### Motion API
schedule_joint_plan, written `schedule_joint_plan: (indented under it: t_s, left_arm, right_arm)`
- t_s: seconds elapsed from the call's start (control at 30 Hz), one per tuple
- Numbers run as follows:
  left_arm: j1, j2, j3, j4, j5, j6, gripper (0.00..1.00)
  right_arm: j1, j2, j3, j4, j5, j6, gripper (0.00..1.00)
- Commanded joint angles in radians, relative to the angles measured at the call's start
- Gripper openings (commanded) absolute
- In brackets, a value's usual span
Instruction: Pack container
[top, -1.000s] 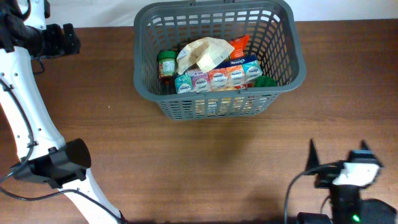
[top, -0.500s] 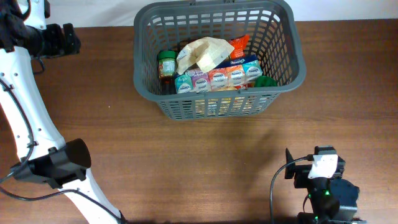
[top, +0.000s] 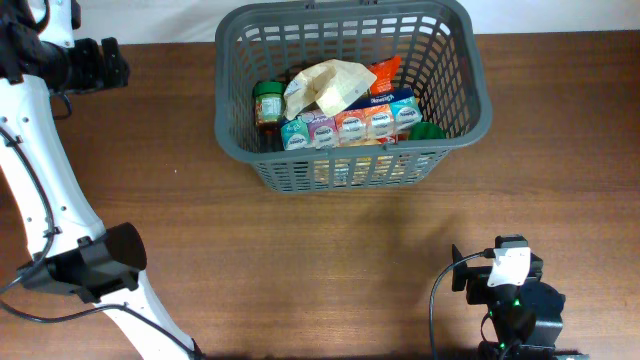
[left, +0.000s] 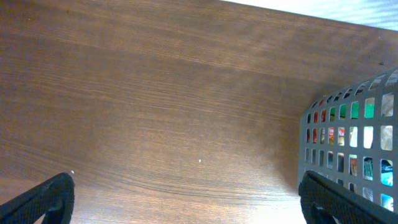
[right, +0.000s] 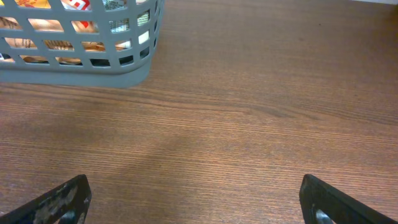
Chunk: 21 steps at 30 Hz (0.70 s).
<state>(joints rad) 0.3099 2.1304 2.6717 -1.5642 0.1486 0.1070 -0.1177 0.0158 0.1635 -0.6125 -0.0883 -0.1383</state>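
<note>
The dark grey basket (top: 350, 168) stands at the back middle of the table. In it lie a green-lidded jar (top: 267, 103), a beige bag (top: 325, 85), a row of colourful cartons (top: 350, 125) and an orange packet (top: 385, 70). My left gripper (top: 115, 62) is open and empty at the far left, left of the basket; the left wrist view shows its fingers (left: 199, 205) wide apart and the basket's wall (left: 348, 143). My right gripper (top: 497, 268) is open and empty near the front right; the right wrist view (right: 196, 202) shows the basket's corner (right: 74, 71) ahead.
Brown wooden table (top: 300, 260). The left arm's white links and base (top: 100, 262) stand at the front left. A white wall edge shows beyond the table's back edge (left: 348, 15).
My right arm has folded back toward the front edge and shifted a little left, its gripper staying open. The left arm and the basket's contents have not moved.
</note>
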Motion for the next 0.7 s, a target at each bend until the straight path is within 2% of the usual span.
schedule_joint_plan:
  t_s: [0.0,0.47,0.6,0.67]
  left_arm:
    - [0.005,0.011,-0.003,0.0,0.0,-0.013,0.99]
    - [0.004,0.002,-0.003,0.0,0.0,-0.013,0.99]
    - [-0.031,-0.068,-0.034,0.0,0.0,-0.013,0.99]
    - [-0.07,-0.151,-0.113,0.0,0.0,-0.013,0.99]
  right_arm:
    - [0.006,-0.013,-0.006,0.003,-0.009,0.0,0.99]
    - [0.006,-0.013,-0.006,0.003,-0.009,0.0,0.99]
    - [0.006,-0.013,-0.006,0.003,-0.009,0.0,0.99]
    - [0.006,-0.013,-0.006,0.003,-0.009,0.0,0.99]
